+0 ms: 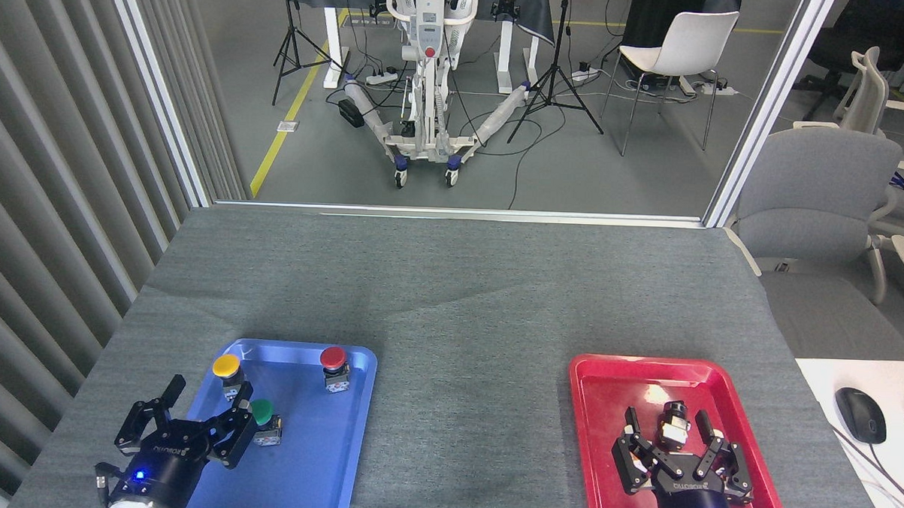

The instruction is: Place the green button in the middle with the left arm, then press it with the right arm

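The green button (263, 413), a dark-green cap on a small grey base, stands in the blue tray (339, 461) at the lower left. My left gripper (208, 393) is open just left of it; its right finger (240, 408) is well above the green cap, not touching it. My right gripper (668, 427) is open over the red tray (603, 440) at the lower right, its fingers on either side of a small black-and-white block (673, 427) without closing on it.
A yellow-capped button (227, 369) and a red-capped button (334, 364) also stand in the blue tray. Grey cloth (469, 405) covers the table between the trays. A grey chair (815, 199), a computer mouse (861, 416) and a white desk lie to the right.
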You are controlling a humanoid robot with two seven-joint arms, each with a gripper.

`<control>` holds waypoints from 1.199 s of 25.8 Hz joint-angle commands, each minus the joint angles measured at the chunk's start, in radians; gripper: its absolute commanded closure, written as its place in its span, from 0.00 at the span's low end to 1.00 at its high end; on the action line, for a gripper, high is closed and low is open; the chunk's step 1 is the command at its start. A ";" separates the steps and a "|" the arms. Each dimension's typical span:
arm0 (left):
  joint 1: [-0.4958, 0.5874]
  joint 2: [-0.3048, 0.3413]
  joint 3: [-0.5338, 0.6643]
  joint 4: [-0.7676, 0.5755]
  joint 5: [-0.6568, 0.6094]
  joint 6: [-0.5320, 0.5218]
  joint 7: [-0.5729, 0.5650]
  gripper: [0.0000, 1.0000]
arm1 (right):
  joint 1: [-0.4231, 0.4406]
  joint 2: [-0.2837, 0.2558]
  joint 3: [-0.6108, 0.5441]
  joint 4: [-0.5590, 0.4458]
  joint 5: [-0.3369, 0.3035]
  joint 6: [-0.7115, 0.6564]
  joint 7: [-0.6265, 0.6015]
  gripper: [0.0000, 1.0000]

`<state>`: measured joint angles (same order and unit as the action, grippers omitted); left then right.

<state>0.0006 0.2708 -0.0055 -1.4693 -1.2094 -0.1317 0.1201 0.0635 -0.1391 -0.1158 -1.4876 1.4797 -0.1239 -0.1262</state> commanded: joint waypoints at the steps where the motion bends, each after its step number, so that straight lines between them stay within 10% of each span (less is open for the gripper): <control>1: -0.001 0.001 -0.001 0.000 0.001 0.024 0.007 0.00 | 0.009 -0.001 -0.004 -0.039 -0.022 0.000 0.010 0.00; 31: 0.009 0.004 -0.007 -0.031 -0.032 0.037 0.023 0.00 | 0.067 0.016 -0.013 -0.086 -0.003 0.058 -0.038 0.00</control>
<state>0.0084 0.2722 -0.0123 -1.4988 -1.2407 -0.0929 0.1383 0.1351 -0.1185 -0.1281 -1.5719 1.4798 -0.0633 -0.1661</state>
